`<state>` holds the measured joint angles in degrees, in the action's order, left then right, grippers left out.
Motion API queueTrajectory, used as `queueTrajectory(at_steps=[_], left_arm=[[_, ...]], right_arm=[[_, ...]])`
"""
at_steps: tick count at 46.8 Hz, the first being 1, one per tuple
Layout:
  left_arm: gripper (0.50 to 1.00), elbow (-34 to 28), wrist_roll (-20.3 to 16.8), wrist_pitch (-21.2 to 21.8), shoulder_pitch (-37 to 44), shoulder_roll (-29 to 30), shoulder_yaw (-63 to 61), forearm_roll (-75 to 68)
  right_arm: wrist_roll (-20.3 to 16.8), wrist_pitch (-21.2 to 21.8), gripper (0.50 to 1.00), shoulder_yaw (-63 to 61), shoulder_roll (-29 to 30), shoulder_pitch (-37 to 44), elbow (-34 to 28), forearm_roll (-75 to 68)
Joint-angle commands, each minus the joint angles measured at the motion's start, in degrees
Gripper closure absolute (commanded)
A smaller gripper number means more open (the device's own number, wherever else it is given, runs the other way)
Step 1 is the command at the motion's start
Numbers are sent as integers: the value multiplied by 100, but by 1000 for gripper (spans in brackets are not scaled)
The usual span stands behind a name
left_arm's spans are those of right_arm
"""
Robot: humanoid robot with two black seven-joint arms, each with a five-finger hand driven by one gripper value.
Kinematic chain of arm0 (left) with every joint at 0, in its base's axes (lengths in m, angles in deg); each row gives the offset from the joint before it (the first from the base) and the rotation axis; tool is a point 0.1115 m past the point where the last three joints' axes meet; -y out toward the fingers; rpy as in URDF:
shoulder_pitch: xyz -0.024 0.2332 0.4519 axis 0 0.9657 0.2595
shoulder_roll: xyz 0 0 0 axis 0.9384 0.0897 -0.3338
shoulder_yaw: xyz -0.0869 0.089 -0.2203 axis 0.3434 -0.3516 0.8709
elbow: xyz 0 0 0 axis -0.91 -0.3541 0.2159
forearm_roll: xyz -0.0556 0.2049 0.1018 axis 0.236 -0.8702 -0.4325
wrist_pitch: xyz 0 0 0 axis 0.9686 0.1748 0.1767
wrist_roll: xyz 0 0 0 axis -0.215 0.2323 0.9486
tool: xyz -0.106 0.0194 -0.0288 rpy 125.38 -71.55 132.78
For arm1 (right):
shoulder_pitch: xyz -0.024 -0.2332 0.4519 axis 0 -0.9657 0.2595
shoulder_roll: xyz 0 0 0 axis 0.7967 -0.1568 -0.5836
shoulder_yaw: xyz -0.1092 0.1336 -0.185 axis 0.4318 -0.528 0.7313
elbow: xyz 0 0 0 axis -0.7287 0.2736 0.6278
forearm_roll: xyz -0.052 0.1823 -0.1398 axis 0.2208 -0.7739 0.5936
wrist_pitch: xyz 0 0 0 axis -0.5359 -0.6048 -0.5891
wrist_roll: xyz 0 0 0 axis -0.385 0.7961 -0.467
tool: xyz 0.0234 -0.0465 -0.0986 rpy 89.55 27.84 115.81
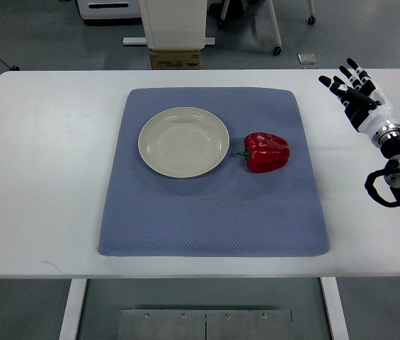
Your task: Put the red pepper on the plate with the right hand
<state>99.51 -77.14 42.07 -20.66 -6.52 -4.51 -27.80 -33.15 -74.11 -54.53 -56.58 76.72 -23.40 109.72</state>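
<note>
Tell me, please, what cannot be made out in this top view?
- Left arm: out of frame entirely.
- Right arm behind the open right robot hand: cut off by the right edge.
- Underside of the red pepper: hidden by the pepper itself.
- Table legs: cropped at the bottom.

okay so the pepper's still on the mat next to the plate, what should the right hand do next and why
Probably swing the right hand leftward over the red pepper. The hand is open and empty, out over bare table beyond the blue mat, while the pepper lies on its side just right of the empty plate.
</note>
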Motion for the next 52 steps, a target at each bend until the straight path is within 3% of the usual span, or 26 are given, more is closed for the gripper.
queueTrajectory(at_steps=[1,12,52], left_arm=[[500,0,1,0,0,0,0,1],[500,0,1,0,0,0,0,1],[500,0,1,0,0,0,0,1]], right_arm=[[-1,-5,500,-7,-4,1,8,0],[17,-31,500,-7,31,195,518,-9],[175,65,500,37,92,212,483,-18]])
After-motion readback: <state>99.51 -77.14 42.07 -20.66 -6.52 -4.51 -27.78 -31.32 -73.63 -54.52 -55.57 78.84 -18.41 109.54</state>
